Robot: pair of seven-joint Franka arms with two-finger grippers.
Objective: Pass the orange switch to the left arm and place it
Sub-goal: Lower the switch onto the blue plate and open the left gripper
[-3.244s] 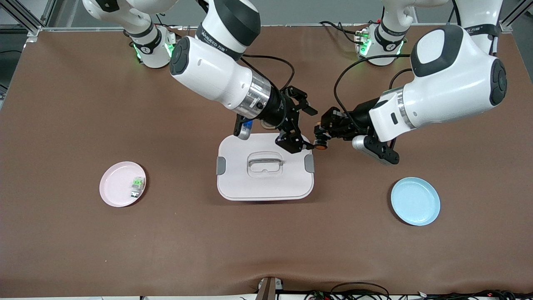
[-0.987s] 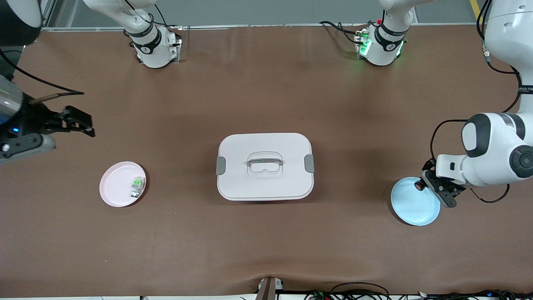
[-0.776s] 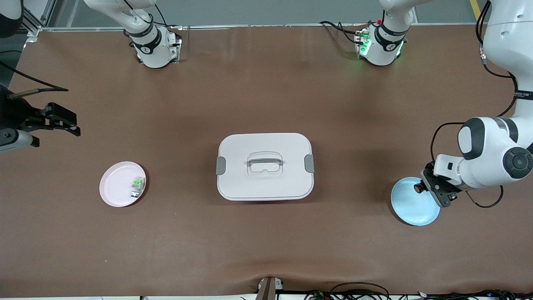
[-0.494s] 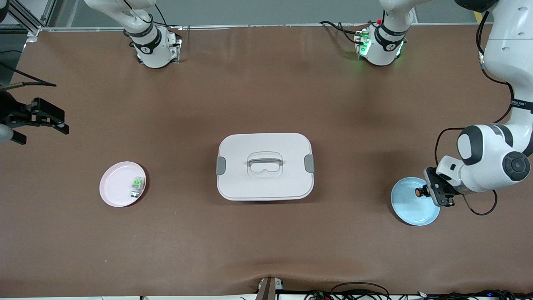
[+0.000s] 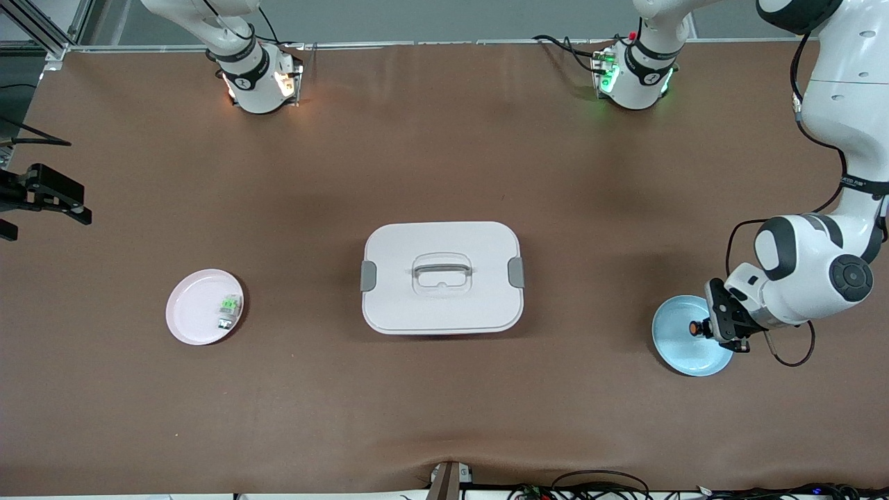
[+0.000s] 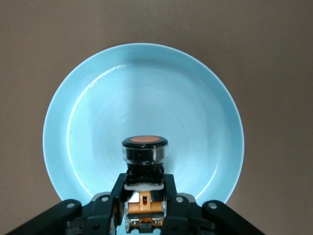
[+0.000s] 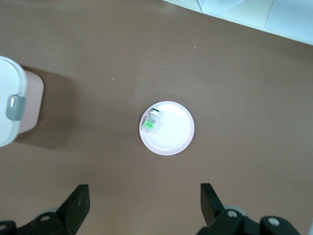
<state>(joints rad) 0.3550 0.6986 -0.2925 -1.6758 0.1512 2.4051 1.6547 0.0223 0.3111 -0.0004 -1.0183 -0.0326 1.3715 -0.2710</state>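
At the right arm's end of the table the right gripper [image 5: 52,194] hangs over bare brown mat, its fingers spread wide with nothing between them; that arm is still moving away. Nearer the front camera than it, a pink plate [image 5: 189,326] carries a green-and-silver small switch [image 5: 228,310], which plays no part in the move. In the middle of the table stands the white box [image 5: 442,278], lid latched and handle recessed, well apart from both grippers and not in the way of what comes next. At the left arm's end, the left gripper [image 5: 710,326] hovers low over the blue plate [image 5: 684,355], its fingers closed on the black body of the orange switch [image 6: 144,152]. The switch lies roughly level, its long axis running along the fingers and its orange face pointing out from the fingertips over the plate's middle. I judge the transfer nearly finished: the switch is straight above the plate's bare floor, so a short descent and release should seat it, though the round body might roll.
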